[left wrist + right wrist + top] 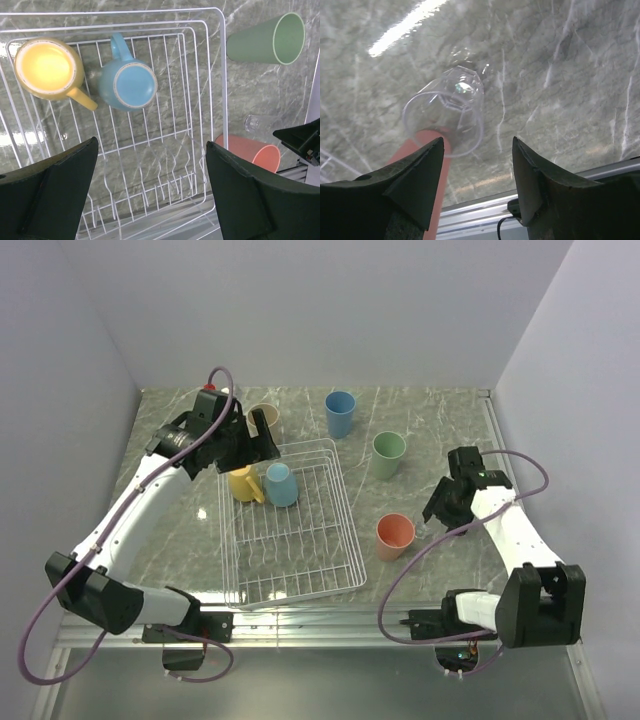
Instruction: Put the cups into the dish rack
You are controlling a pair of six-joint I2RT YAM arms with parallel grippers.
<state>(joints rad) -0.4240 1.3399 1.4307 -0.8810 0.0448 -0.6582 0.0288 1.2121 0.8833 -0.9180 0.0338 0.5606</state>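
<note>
Your left tool (151, 145) hovers over the far-left corner of the dish rack (300, 550), its fingers spread wide with nothing between them. In that corner of the rack sit the yellow mug (243, 483) and the light-blue mug (281, 484), side by side. The beige cup (263, 418) stands on the counter (450, 430) just beyond the rack's far edge. The blue cup (340, 413) is beyond the far-right corner, the green cup (389, 454) off to the rack's right, and the salmon cup (395, 536) near its right side. Your right tool (477, 142), right of the rack past the salmon cup, is open and empty, facing a clear cup (445, 110) on the counter beside the salmon one.
</note>
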